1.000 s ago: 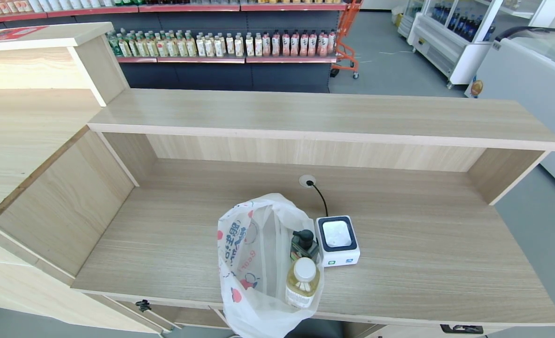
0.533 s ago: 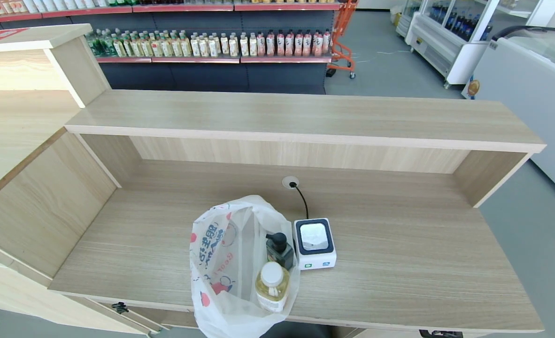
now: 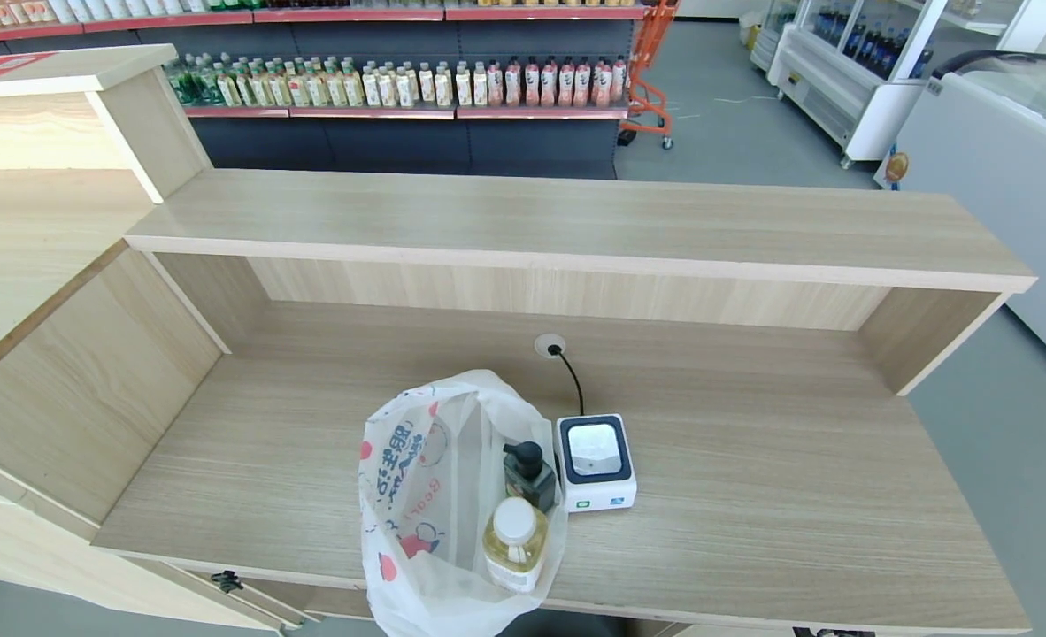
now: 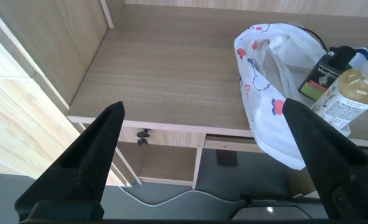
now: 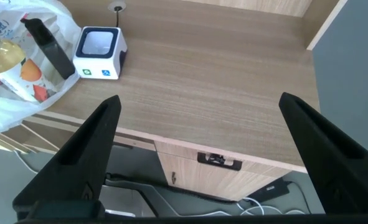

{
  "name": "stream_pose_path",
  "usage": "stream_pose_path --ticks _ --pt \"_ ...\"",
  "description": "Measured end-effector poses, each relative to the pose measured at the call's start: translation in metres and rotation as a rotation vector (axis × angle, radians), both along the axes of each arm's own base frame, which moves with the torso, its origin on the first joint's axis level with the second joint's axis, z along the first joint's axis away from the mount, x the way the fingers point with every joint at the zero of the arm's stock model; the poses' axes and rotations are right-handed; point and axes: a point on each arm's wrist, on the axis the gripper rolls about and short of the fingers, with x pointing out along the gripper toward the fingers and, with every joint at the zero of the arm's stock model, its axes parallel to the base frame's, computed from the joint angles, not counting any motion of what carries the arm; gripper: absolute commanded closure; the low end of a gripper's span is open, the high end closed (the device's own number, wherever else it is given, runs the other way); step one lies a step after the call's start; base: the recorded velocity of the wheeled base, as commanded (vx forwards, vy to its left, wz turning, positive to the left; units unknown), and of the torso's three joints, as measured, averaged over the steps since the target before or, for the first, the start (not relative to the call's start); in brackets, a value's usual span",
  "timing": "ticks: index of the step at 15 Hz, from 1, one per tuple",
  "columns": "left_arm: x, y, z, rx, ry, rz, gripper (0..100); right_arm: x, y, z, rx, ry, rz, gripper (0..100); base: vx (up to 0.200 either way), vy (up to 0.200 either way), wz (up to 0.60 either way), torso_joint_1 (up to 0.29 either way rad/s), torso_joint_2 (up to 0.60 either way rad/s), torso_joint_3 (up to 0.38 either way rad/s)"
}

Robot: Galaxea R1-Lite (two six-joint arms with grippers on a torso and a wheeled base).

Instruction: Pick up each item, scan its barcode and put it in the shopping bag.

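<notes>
Shopping bag (image 3: 408,482) on counter (image 3: 753,495), left gripper (image 4: 202,109), right gripper (image 5: 199,99) spread wide, empty

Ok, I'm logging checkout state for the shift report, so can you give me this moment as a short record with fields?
shopping bag: open, at the near edge of the counter, overhanging it
in bag: dark pump bottle; yellow bottle with white cap, nearer the robot
scanner: on counter, beside the bag on its right; cable runs to a hole in the counter
left pincer: open, holding nothing
right pincer: open, holding nothing
</notes>
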Motion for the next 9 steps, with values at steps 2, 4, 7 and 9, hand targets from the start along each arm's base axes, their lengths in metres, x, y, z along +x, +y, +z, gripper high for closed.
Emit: stream_pose_path --ticks 2,4,7,9 --pt "0.0000 0.0000 0.0000 0.000 0.000 0.000 0 0.0000 0.0000 0.0001 0.000 0.000 0.000 0 0.000 0.000 0.00 0.000 0.00 0.000" --pt "0.0000 0.0000 0.0000 0.000 0.000 -0.001 0 0.0000 0.0000 0.0001 0.000 0.000 0.000 0 0.000 0.000 0.00 0.000 0.00 0.000" --pt "0.0000 0.0000 0.0000 0.000 0.000 0.000 0 0.0000 0.0000 0.0001 -0.003 0.000 0.000 0 0.000 0.000 0.00 0.000 0.00 0.000" --pt "0.0000 0.0000 0.0000 0.000 0.000 0.000 0 0.0000 0.0000 0.0001 -0.002 0.000 0.000 0 0.000 0.000 0.00 0.000 0.00 0.000"
